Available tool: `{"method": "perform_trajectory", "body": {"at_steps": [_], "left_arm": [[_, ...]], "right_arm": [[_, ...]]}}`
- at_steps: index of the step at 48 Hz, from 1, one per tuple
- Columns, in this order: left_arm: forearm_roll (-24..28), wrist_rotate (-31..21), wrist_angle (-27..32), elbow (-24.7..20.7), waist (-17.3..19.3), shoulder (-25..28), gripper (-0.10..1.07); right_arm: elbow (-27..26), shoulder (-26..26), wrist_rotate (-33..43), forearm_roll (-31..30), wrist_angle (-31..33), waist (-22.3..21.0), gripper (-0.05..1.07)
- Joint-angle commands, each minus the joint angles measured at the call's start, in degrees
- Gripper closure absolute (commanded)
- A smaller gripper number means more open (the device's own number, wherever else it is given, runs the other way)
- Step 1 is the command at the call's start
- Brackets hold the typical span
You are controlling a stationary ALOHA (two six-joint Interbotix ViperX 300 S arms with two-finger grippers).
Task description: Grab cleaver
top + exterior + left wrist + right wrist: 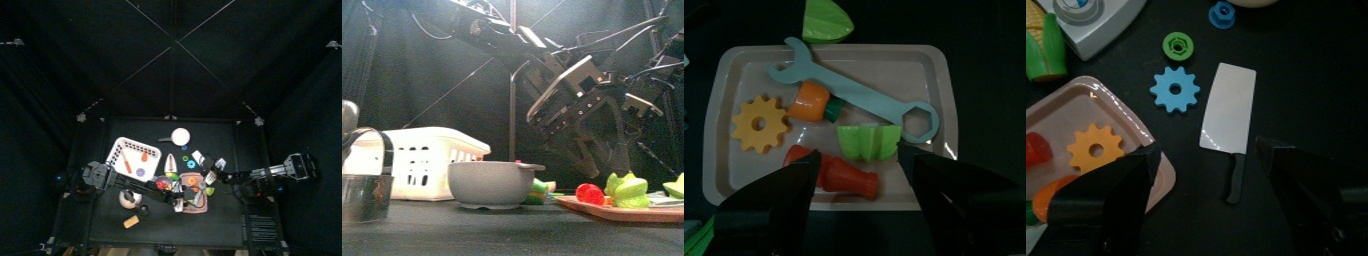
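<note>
At the left of the tabletop [422,232] a metal cup [365,196] stands in front of a white slatted basket [425,160], both well apart from the work, and a grey bowl [493,183] sits just right of them. Nearer the middle, the left end effector [855,172] hangs with its jaws spread over a pale tray [724,90] that holds a blue toy wrench [847,86], a yellow gear [760,124], an orange carrot piece [814,100], a green chunk [869,141] and a red piece [847,178]; it grips nothing, and it looks parked there rather than working, since the tray has no part in the job. Further right, off the tray on bare black surface, lies the cleaver [1227,120], flat, its pale blade beside a blue gear [1176,88] and a green ring [1181,44], its dark handle pointing back toward the camera. The right end effector [1207,180] hovers above it with jaws wide apart and empty, the handle lying between them, which suggests it is lined up to descend and close on the handle, the easiest part to pinch.
</note>
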Motion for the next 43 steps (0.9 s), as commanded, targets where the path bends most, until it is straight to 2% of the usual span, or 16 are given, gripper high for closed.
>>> {"method": "perform_trajectory", "body": {"at_steps": [1,9,18,22,30,43], "left_arm": [[0.2,-0.1,0.8,-1.4,0.1,-2.9,0.03],[0.4,0.0,7.4,-0.8,0.1,-4.9,0.03],[1.0,-0.4,12.7,0.7,-0.4,-8.1,0.03],[1.0,-0.4,12.7,1.7,-0.4,-9.6,0.03],[1.2,-0.5,12.7,3.6,-0.4,-12.4,0.06],[2.4,-1.8,11.8,6.3,-0.1,-15.7,0.13]], "right_arm": [[-0.2,-0.1,0.0,1.6,0.2,-0.8,-0.01],[1.3,0.4,0.0,1.9,0.4,-2.0,-0.01],[2.2,0.4,0.2,2.6,0.4,-5.9,-0.01],[2.4,0.4,0.2,3.3,0.0,-7.3,-0.01],[3.8,1.4,0.1,5.6,-2.2,-7.4,-0.01],[4.6,3.6,0.1,5.8,-3.1,-9.1,-0.01]]}}
